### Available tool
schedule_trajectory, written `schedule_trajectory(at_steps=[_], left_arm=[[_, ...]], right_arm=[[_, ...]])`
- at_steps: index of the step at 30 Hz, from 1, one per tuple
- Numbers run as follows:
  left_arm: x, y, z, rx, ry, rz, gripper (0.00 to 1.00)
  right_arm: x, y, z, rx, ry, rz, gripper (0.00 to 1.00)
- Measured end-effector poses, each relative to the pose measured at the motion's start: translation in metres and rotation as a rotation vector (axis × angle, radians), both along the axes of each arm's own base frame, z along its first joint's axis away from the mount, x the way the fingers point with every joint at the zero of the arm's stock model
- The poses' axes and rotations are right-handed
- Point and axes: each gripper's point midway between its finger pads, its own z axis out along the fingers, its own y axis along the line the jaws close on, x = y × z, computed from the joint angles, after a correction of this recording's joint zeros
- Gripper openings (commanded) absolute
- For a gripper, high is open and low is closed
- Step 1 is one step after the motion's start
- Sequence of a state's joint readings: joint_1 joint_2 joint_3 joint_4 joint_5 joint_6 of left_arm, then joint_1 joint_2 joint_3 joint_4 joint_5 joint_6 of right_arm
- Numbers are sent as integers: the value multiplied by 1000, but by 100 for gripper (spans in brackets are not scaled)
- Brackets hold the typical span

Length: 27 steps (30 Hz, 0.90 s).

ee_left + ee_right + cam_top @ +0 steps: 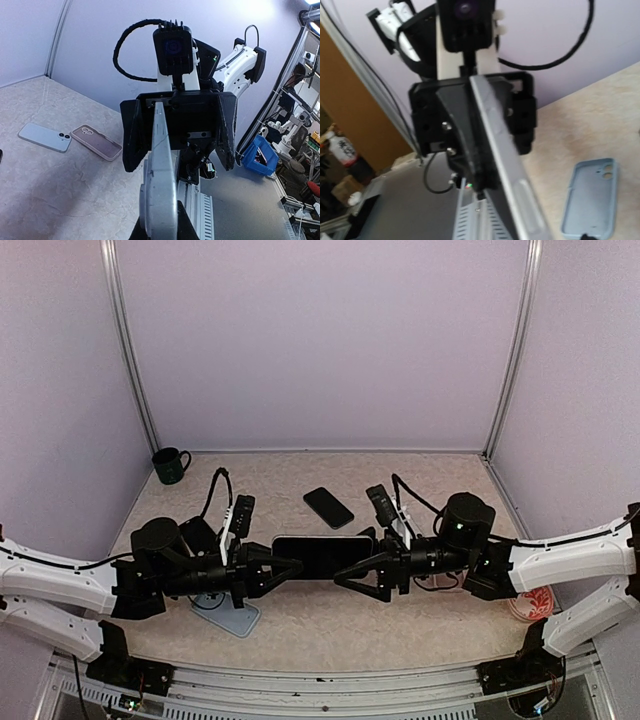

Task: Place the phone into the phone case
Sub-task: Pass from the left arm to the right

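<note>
Where both arms meet, phone (322,555): centre frame.
Left gripper (292,567): fingers pinching phone.
Right gripper (350,568): fingers spread around phone's end.

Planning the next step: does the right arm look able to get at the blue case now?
Probably not: the case lies beneath the left arm, beyond the phone that the left gripper holds in the way.

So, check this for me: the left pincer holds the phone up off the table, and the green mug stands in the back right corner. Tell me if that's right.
One detail is wrong. The green mug stands in the back left corner, not the back right, as the top external view shows. The rest holds: the left pincer has the phone up off the table.
</note>
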<state>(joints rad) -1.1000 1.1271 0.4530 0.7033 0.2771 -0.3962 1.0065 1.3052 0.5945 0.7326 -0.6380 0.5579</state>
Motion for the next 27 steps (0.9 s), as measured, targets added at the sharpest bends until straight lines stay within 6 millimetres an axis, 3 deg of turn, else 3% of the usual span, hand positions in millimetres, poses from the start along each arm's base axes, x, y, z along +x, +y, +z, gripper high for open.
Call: schedule_trajectory(at_steps=[9,12,15,21,27], left_arm=[[3,0,3,-16,-6,16,0],[4,-1,-2,-8,2,18,0],[4,-1,-3,-8,6,18,0],[0,-1,2,-28,11,-1,0],[-4,-1,6,-47,22,-17,0]], right_arm=[[-8,1,9,46,10,53,77],[-8,3,7,45,21,61,71],[-7,4,4,41,28,62,59],[-4,4,6,49,18,50,15],[-1,4,7,54,-2,33,0]])
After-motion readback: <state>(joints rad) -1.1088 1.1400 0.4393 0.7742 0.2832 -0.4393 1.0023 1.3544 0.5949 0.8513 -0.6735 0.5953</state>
